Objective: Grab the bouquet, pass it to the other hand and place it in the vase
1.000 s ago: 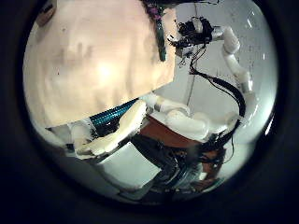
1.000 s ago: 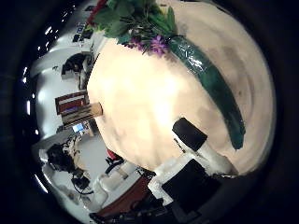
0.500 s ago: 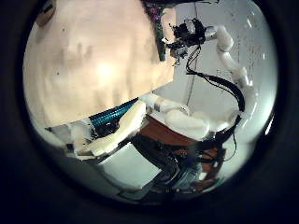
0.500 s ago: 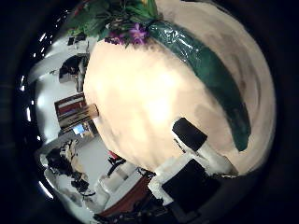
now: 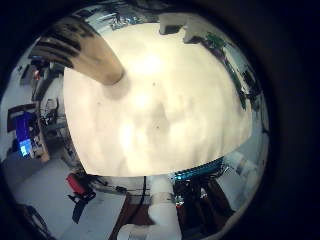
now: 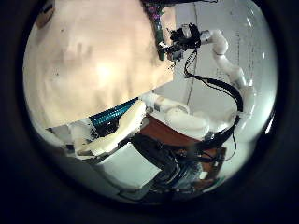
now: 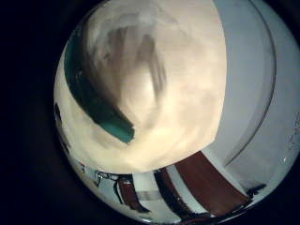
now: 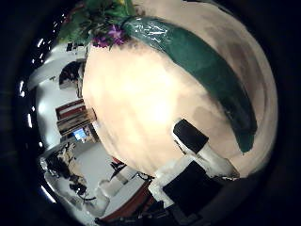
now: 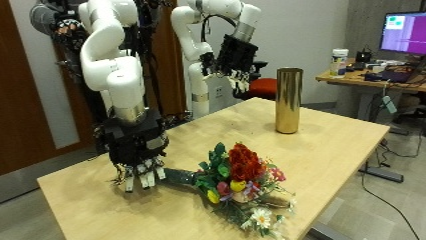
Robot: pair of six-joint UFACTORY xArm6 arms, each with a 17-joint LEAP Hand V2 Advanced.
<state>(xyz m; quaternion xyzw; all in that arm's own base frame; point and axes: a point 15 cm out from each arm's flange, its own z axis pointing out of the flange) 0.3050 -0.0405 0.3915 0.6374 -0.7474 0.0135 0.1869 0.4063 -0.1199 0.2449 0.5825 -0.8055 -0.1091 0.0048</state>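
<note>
The bouquet (image 9: pixel 241 184) of red, yellow and purple flowers lies on the light wooden table (image 9: pixel 333 150), its green-wrapped stem (image 9: pixel 181 178) pointing at my right hand (image 9: pixel 135 151). That hand hangs just over the stem's end, fingers straight and pointing down, holding nothing. In the right thumb side palm view the green wrap (image 8: pixel 202 68) runs close under the palm, with the flowers (image 8: pixel 102 25) beyond. The tall gold vase (image 9: pixel 288 100) stands upright at the table's far side. My left hand (image 9: pixel 237 55) hovers high behind the table beside the vase, fingers relaxed.
A desk with a monitor (image 9: pixel 402 32) and clutter stands beyond the table's far end. A wooden wall panel (image 9: pixel 27 90) is behind the arms. The table edge (image 9: pixel 293 228) runs close to the flower heads.
My right hand has moved nearer along the green wrap, which now fills more of its palm view. The left hand has stayed still.
</note>
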